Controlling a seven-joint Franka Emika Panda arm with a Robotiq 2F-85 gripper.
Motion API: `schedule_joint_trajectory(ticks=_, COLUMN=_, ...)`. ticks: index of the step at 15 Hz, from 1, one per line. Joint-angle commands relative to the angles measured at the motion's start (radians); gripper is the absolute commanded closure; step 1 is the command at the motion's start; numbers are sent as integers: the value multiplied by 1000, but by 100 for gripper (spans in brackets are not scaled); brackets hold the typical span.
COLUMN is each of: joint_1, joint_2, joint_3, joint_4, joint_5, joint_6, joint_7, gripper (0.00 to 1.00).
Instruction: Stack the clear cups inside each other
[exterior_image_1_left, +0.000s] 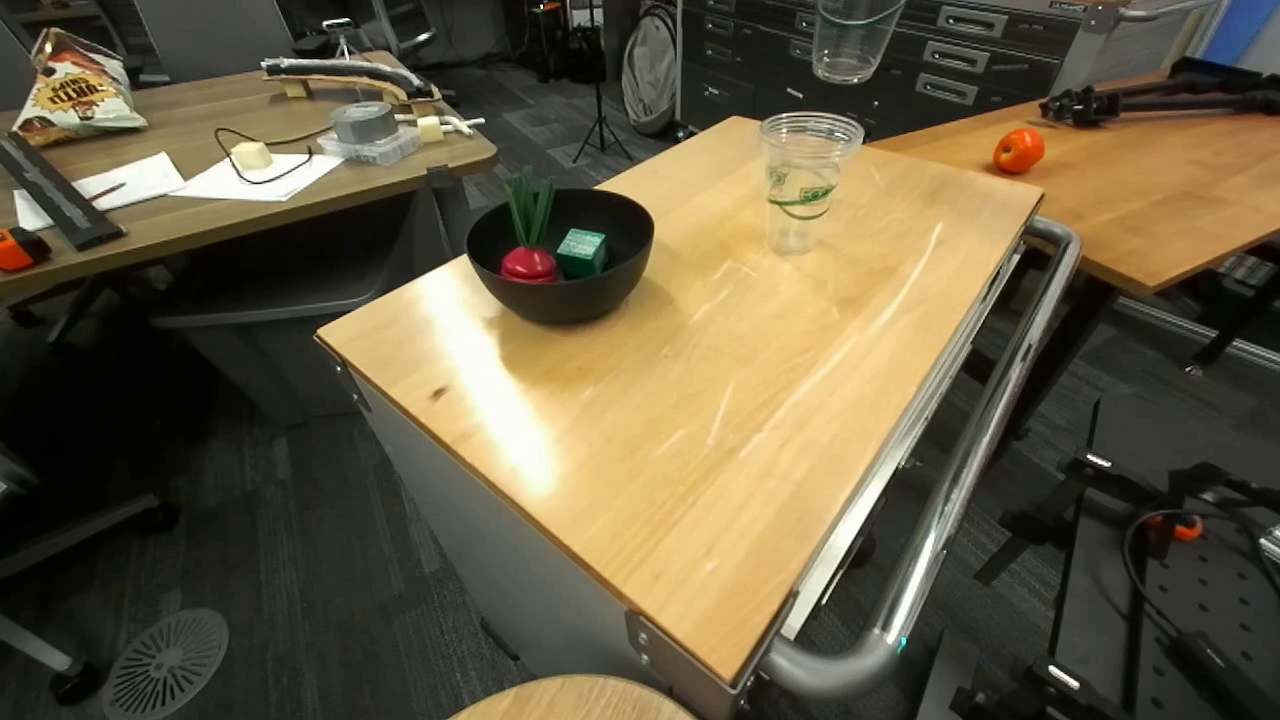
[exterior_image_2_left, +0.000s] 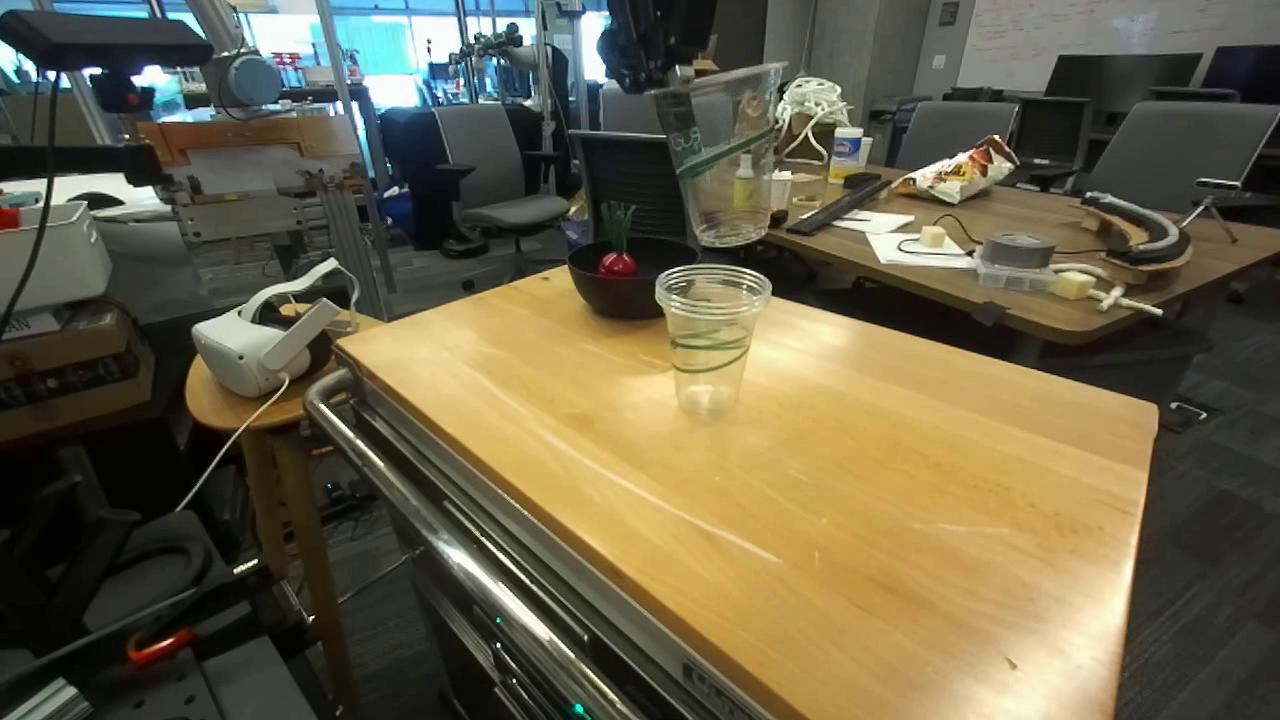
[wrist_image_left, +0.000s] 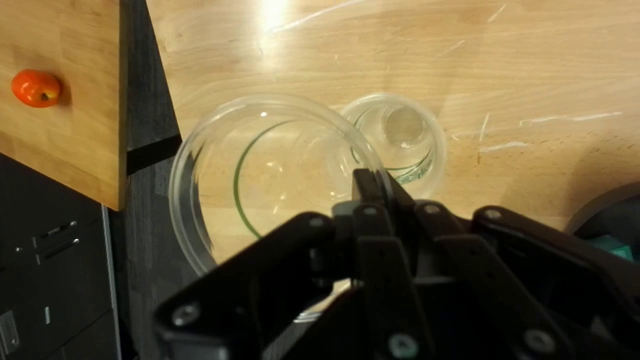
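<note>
Above tabletop (exterior_image_2_left: 860, 490), claw (wrist_image_left: 384, 184) nearly closed, pinching clear cup (exterior_image_2_left: 725, 165) by rim.

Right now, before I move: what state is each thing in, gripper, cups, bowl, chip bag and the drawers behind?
Standing cups: nested, upright on the table.
Held cup: off the table, mouth up, clear of the standing cups.
Gripper: shut on that cup's rim.
Bowl: upright, holding a radish and a green block.
Chip bag: open or sealed, cannot tell.
Drawers: look shut.
</note>
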Motion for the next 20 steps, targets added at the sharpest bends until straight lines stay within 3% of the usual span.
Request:
schedule_joint_trajectory(ticks=1, joint_1=13, joint_2=78, joint_3=1, joint_4=78, joint_5=4, joint_6=-53, joint_7=-70, gripper=99)
schedule_joint_trajectory(ticks=11, joint_1=14, joint_2=170, joint_3=-11, joint_4=148, joint_5=42, joint_6=-105, joint_7=-190, gripper=99)
schedule_joint_trajectory(ticks=12, joint_1=12, joint_2=166, joint_3=-13, joint_4=147, joint_5=44, joint_6=-100, joint_7=-200, gripper=70)
schedule_joint_trajectory(ticks=13, joint_1=10, joint_2=152, joint_3=-17, joint_4=138, joint_5=36, joint_6=-92, joint_7=-200, gripper=69)
schedule_joint_trajectory(ticks=18, joint_1=-55, joint_2=2, joint_3=-87, joint_4=24, joint_5=-2, joint_6=64, joint_7=-175, gripper=31)
schedule_joint_trajectory(ticks=19, joint_1=-20, joint_2=94, joint_3=-61, joint_4=101, joint_5=3, joint_6=-6, joint_7=-167, gripper=24)
schedule_joint_trajectory(ticks=20, joint_1=-33, joint_2=76, joint_3=-71, joint_4=94, joint_5=3, joint_6=0, joint_7=-173, gripper=42)
